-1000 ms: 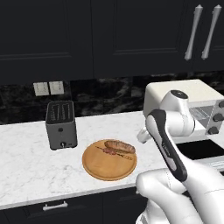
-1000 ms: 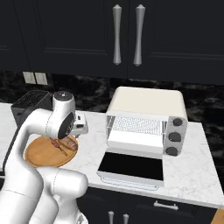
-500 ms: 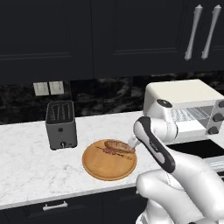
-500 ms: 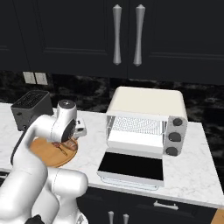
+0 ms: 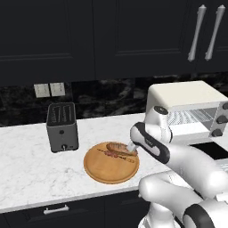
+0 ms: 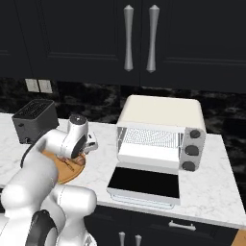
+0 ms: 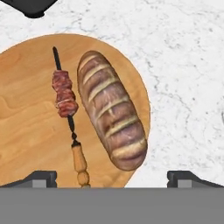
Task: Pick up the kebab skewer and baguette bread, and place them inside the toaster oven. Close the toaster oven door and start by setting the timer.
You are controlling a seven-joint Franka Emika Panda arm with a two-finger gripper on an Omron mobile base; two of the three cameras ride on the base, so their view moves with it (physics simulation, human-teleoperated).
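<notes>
Dark recessed-panel cabinets (image 5: 89, 40) w/ silver bar pulls hang over a black glossy backsplash and a white marble countertop (image 5: 26, 173), grey-veined. Toaster oven (image 6: 161, 132): cream box, rounded top, wire rack inside, dark knobs at right; toaster oven door (image 6: 144, 181) lies folded down flat, dark glass up. Slot toaster (image 5: 62, 127): dark grey metal, left of the round wooden plate (image 5: 104, 171). Baguette bread (image 7: 111, 109): golden-brown oblong, scored crust, on plate beside kebab skewer (image 7: 68, 111) (thin stick, reddish-brown meat chunks, wooden handle). Gripper (image 7: 112, 177) hovers above both; jaws fully spread, holding nothing, touching nothing, skewer handle and baguette end lying between fingertips.
</notes>
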